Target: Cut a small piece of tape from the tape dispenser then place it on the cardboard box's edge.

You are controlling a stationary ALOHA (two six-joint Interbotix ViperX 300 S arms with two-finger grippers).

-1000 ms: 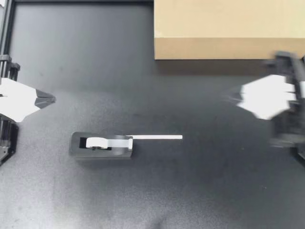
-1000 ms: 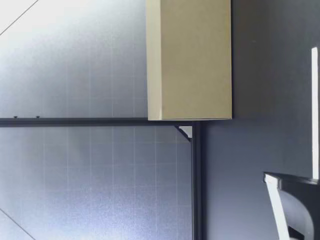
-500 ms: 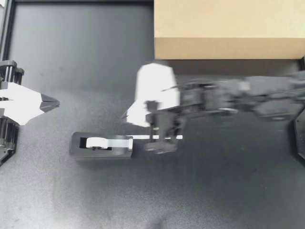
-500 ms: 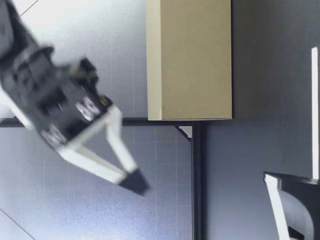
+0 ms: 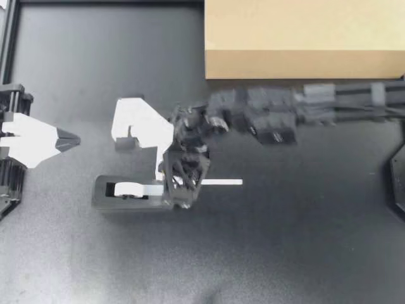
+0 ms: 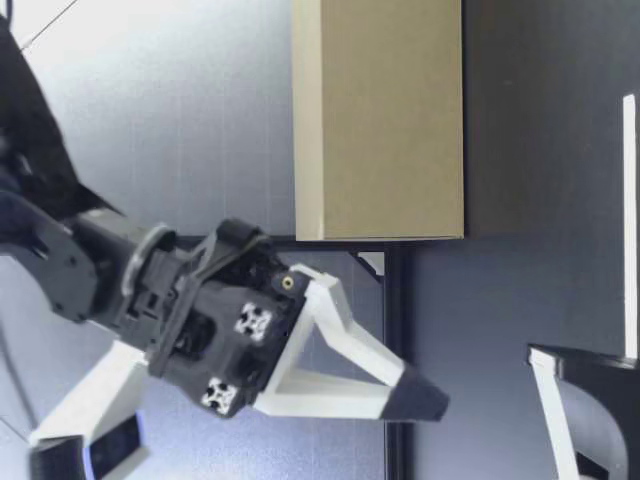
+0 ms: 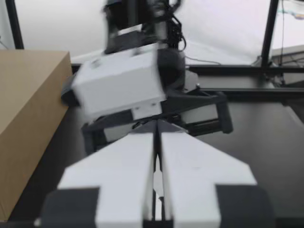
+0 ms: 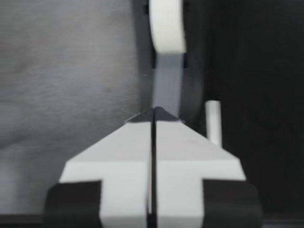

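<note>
Two grippers show, and both are pinched closed on nothing. At the far left my left gripper hovers over the table, almost where it was a second ago, having crept only slightly inward. Its own camera shows its fingers pressed together with a thin slit between them.

To its right the tape dispenser lies where it lay before. Its roll is toward the left and its cutter end toward the right.

My right gripper is the big change. A second ago it was at the table's right edge, and half a second ago it was over mid-table in front of the box. Now its arm reaches across from the right and hides the dispenser's cutter end from above. Its wrist view shows the closed tips over the band of tape that runs from the roll toward the cutter. I cannot tell whether they touch it. From table height the tips point down and look to be above the dispenser; half a second ago they were higher.

A separate white stick juts out rightward from under the gripper, unmoved. The cardboard box sits at the table's far right corner, unchanged and well apart from the stick.
</note>
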